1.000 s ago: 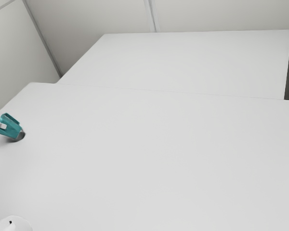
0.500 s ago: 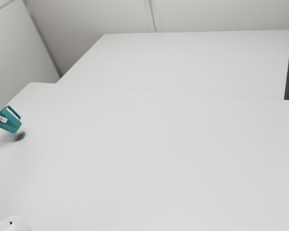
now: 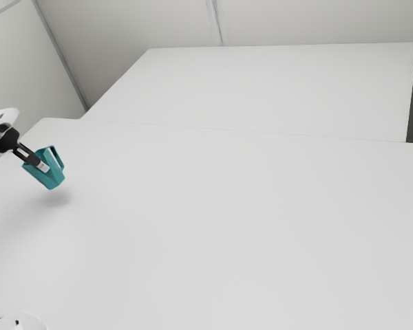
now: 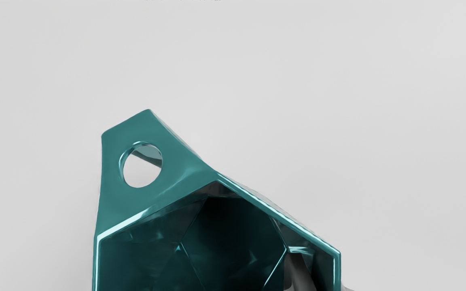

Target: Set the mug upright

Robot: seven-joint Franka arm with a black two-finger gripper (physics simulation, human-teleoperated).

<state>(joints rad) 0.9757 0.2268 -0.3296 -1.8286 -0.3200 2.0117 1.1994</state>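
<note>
Gripper (image 3: 40, 163) clamping mug (image 3: 52, 178) by wall, holding it tilting above table (image 3: 227, 220), farther toward exterior view's 3 o'clock than before.

Arm shell (image 3: 7, 115): ours is glossy white, rounded, darker markings, left edge of the frame.
Gripper (image 3: 41, 165): black, chunky body, slim linkage.
Fingers (image 3: 34, 160): black, pale rectangular patch near one tip.
Lower-left casing (image 3: 27, 321): our white dome, small black spot, thin dark line beside it.
</note>
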